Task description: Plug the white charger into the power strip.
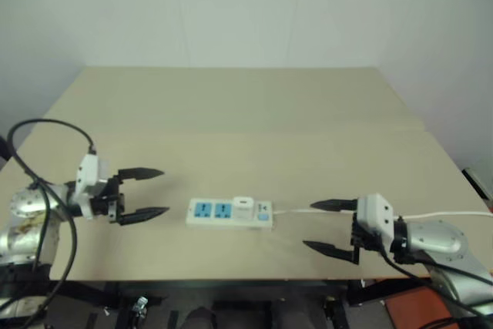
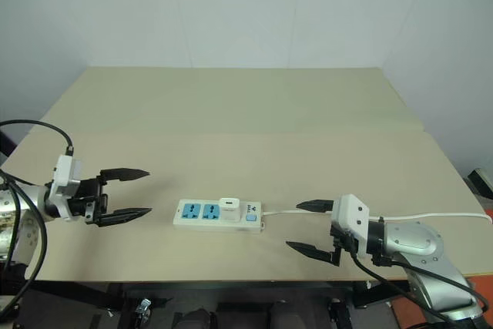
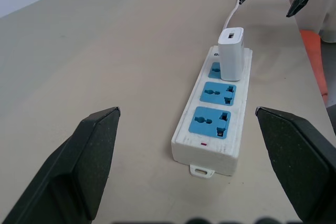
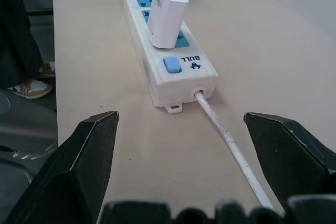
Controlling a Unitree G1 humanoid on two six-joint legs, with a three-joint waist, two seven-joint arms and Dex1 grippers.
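The small white rounded plastic charger block (image 3: 231, 53) stands upright in the socket of the long flat white power strip (image 1: 229, 213) that lies nearest the strip's little blue switch (image 4: 171, 65), so the plugging itself looks done; judged from the right wrist view, the block leans slightly off square, so it may not be pressed fully home, though the pictures do not settle that. The other two blue sockets (image 3: 214, 107) sit bare. The strip lies flat on the pale beige counter (image 1: 231, 105), near its front edge and roughly midway between the two arms, with its long axis running across the scene from the robot's left to its right. Its switch end points toward the robot's right, and its thin white cord (image 1: 439, 214) runs off that end along the counter toward the right edge, passing the right arm. The charger's own long axis stands vertical, its small port on the top face looking upward. The left end effector (image 1: 143, 193) hovers well apart from the strip's bare end, its two black fingers spread wide and holding nothing. The right end effector (image 2: 313, 227) hovers near the cord end, fingers likewise spread wide and empty, touching neither strip nor cord. What may remain, at most, is a check press on the block.
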